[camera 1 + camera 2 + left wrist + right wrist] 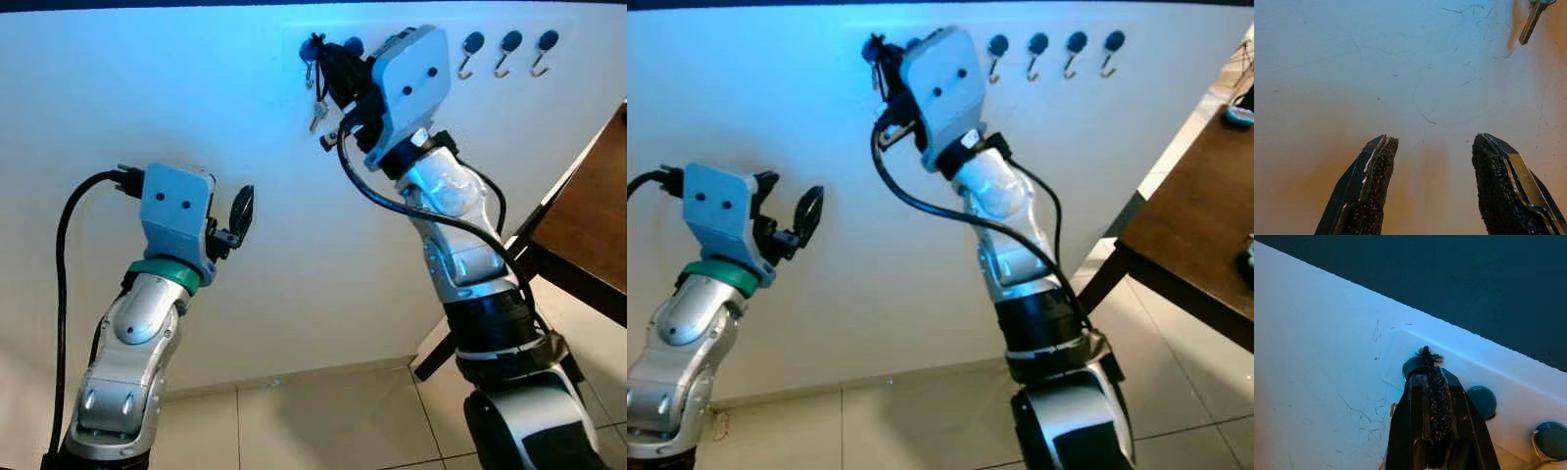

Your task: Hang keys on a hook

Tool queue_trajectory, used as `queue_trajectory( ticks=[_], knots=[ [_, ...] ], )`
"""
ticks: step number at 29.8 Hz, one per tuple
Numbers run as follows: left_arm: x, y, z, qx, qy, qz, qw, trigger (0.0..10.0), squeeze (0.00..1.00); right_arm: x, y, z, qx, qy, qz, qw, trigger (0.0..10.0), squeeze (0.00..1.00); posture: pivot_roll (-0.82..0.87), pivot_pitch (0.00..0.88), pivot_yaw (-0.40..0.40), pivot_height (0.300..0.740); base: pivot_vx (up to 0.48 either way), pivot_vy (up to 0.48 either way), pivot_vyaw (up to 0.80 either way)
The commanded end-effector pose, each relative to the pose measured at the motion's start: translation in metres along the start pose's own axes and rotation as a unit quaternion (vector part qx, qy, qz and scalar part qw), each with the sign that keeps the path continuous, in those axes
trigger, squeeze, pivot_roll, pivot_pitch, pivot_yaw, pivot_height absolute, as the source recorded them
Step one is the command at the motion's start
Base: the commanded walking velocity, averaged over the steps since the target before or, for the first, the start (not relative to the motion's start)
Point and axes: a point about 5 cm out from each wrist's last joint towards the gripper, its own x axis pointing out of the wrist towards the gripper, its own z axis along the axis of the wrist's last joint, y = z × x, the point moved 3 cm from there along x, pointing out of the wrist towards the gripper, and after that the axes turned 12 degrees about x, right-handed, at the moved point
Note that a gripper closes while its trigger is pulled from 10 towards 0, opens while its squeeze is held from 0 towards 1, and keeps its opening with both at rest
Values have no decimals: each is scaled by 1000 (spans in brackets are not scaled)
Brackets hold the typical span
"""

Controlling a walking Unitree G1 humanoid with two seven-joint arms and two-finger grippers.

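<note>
Right tool [323,61] pinched narrow at leftmost hook [1413,366]; keys [315,108] dangle below, release pending. Left tool [1432,191] wide, idle.

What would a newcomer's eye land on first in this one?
The right end effector, raised high against the white wall, its fingers shut at the leftmost hook, with keys dangling just below. Next, the row of bare hooks to its right, and the left end effector open, lower down.

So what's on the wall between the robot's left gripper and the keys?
Nothing. From the left gripper up to the keys there is just bare white wall, seen in the left eye view.
</note>
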Motion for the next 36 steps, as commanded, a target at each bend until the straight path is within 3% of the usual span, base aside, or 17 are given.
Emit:
queue_trajectory(
  ticks=[1, 11, 19, 23, 36],
  knots=[
    [0, -1, 2, -1, -1, -1, 1000, 10000, 0, 3, 1, 2, 8, -9, 5, 1000, 10000, 0, -23, 88, 60, 740, 0, 0, 0],
    [-1, -1, 3, -2, -1, 2, 1000, 10000, 0, 11, 12, -2, 23, -1, 46, 999, 10000, 0, -14, 92, 53, 740, 0, 0, 0],
    [-1, -3, 3, -4, 0, 1, 1000, 10000, 0, 10, 22, -17, 19, 35, 76, 996, 10000, 0, -13, 96, 51, 740, 0, 0, 0],
    [-1, -3, 3, -5, 0, 0, 1000, 10000, 0, 2, 25, -29, -6, 55, 85, 995, 10000, 0, -15, 99, 53, 740, 0, 0, 0],
    [0, -7, 4, -9, -1, -6, 1000, 10000, 0, -14, 34, -36, -59, 69, 112, 990, 10000, 0, -20, 105, 61, 740, 0, 0, 0]
  ],
)
